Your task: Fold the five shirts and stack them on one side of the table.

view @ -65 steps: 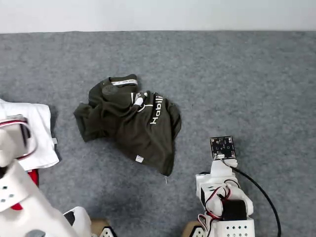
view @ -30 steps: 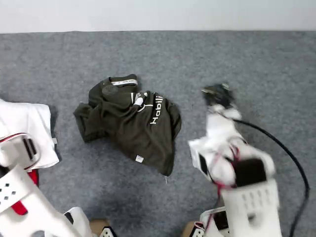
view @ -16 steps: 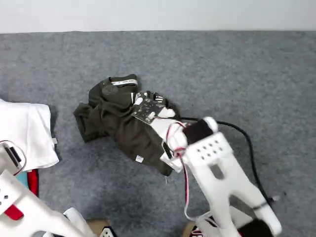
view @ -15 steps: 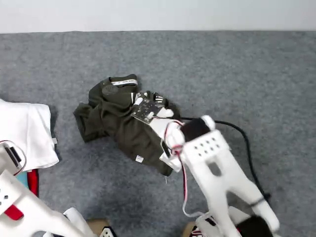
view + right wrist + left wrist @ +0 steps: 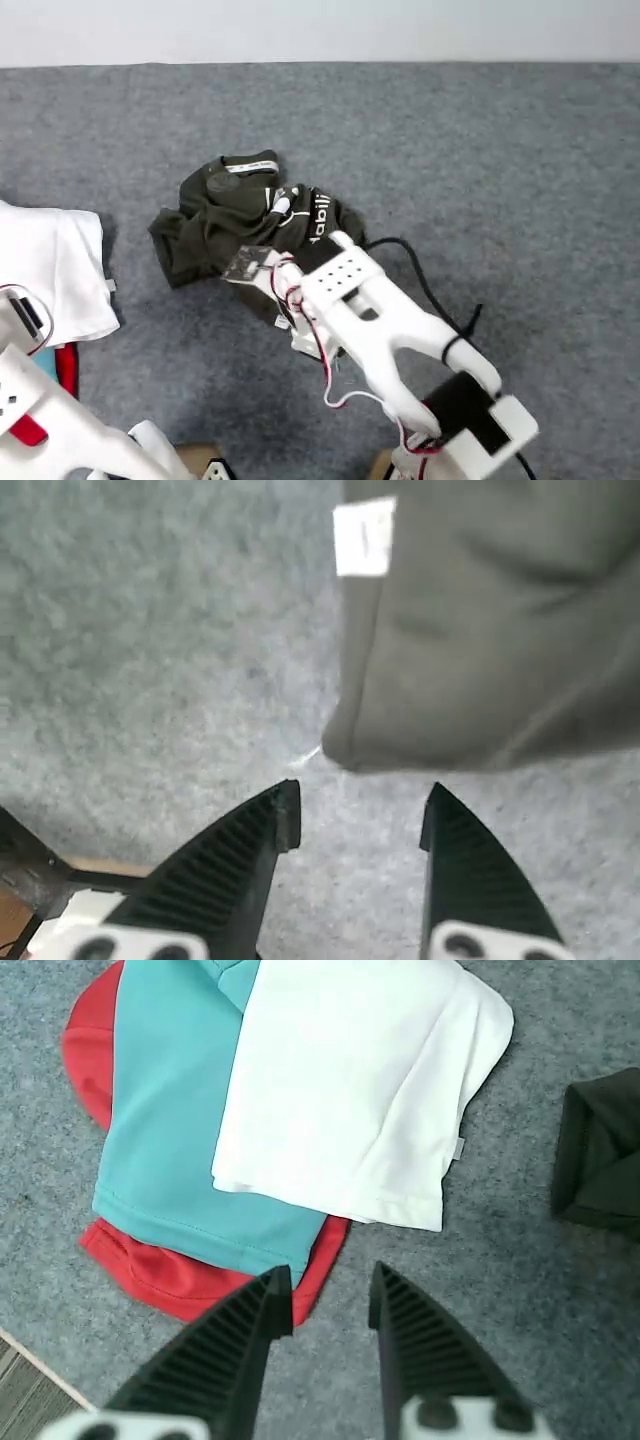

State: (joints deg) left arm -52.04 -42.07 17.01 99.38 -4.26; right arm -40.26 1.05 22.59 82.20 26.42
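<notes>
A crumpled dark green shirt lies mid-table. My right arm stretches across its near-right part. In the right wrist view my right gripper is open just off the shirt's hem corner, near its white tag, holding nothing. At the table's left a folded white shirt lies on a teal shirt, which lies on a red shirt. My left gripper hangs open above the grey surface beside this stack. The dark shirt's edge shows farther off.
Grey carpet-like table cover spreads bare at the back and right. The right arm's black cable loops over the table to the right of the dark shirt. The left arm's white base stands at the front-left corner.
My right arm swung from the table's front right leftward across the dark shirt to its near hem. The left arm drew back off the white shirt toward the front edge.
</notes>
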